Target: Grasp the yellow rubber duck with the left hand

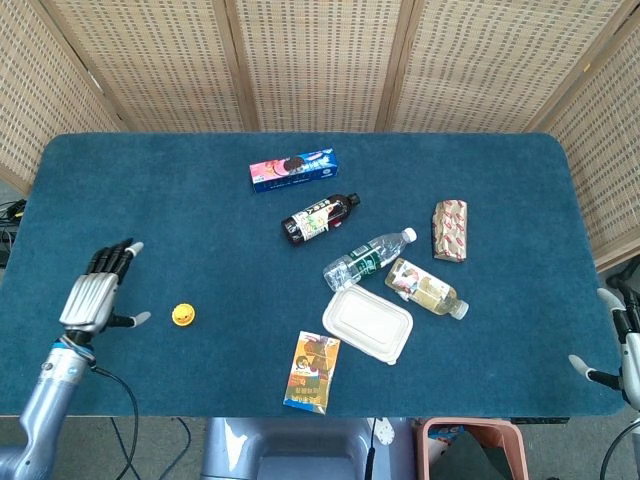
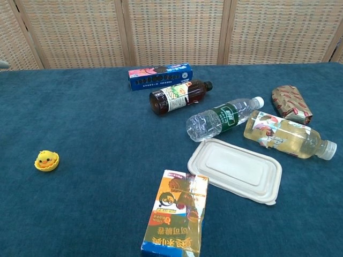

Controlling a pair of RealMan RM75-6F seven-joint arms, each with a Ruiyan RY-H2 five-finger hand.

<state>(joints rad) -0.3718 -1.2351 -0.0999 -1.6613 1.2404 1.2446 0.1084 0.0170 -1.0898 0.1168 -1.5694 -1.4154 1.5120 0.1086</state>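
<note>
The small yellow rubber duck (image 1: pixel 182 316) (image 2: pixel 46 160) sits alone on the blue table at the front left. My left hand (image 1: pixel 96 293) hovers well to the left of it, fingers spread and holding nothing; the chest view no longer shows it. Only a sliver of my right hand (image 1: pixel 610 340) pokes in at the far right edge of the head view, off the table, and its fingers are spread open.
Mid-table lie a blue cookie box (image 1: pixel 292 169), a dark bottle (image 1: pixel 318 217), a clear water bottle (image 1: pixel 368 256), a yellow drink bottle (image 1: pixel 426 288), a white lidded container (image 1: pixel 367 324), an orange carton (image 1: pixel 313 372) and a wrapped packet (image 1: pixel 450 230).
</note>
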